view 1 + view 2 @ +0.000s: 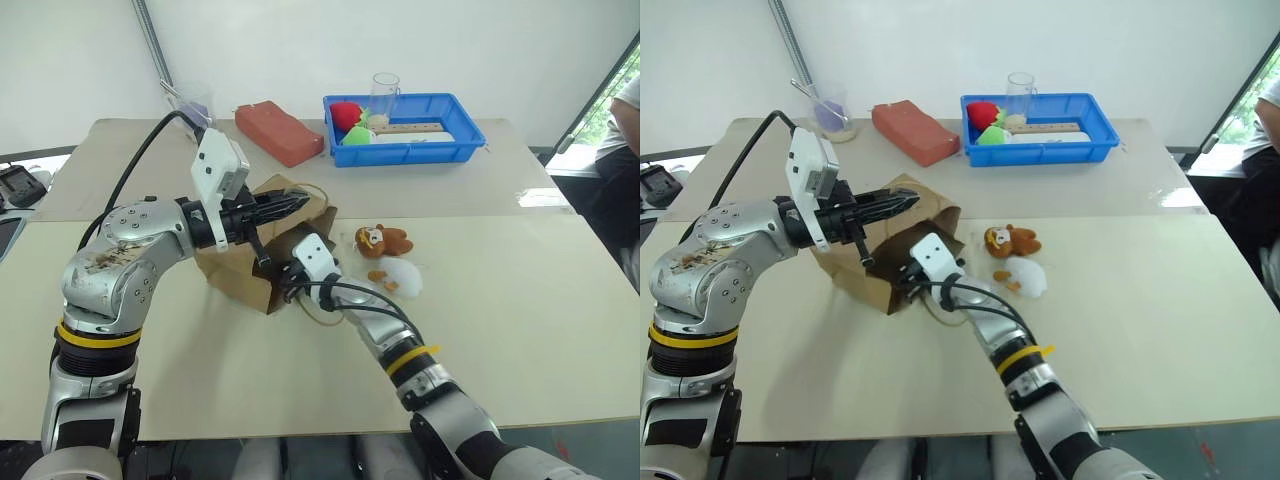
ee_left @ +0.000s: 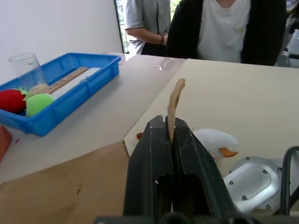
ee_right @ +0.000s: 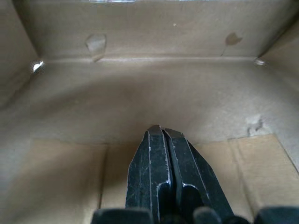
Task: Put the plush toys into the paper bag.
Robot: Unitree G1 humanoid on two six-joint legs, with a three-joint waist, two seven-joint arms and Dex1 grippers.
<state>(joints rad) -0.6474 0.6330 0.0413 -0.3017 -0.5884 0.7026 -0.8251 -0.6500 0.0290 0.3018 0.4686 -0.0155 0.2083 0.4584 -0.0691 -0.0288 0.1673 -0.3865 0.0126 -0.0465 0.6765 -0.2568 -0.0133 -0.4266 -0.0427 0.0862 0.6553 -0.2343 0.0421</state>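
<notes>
Plush toys outside the bag, both jaws closed.

Your brown plush toy (image 1: 383, 240) and white plush toy (image 1: 398, 275) lie touching on the table (image 1: 520, 320), just right of the paper bag (image 1: 235, 275), which lies on its side. Your left gripper (image 2: 170, 133) is pinching the bag's twisted-paper handle; your right gripper (image 3: 161, 133) reaches inside the mouth, fingers pressed together and holding nothing.

The two head cameras are looking forward and down over the table (image 1: 500, 300), both taking in the paper bag (image 1: 235, 275) and blue tray (image 1: 1090, 145). The left wrist camera is facing along its fingers toward that tray, close above the bag's edge. The right wrist camera is sitting inside the bag, facing its bottom.
</notes>
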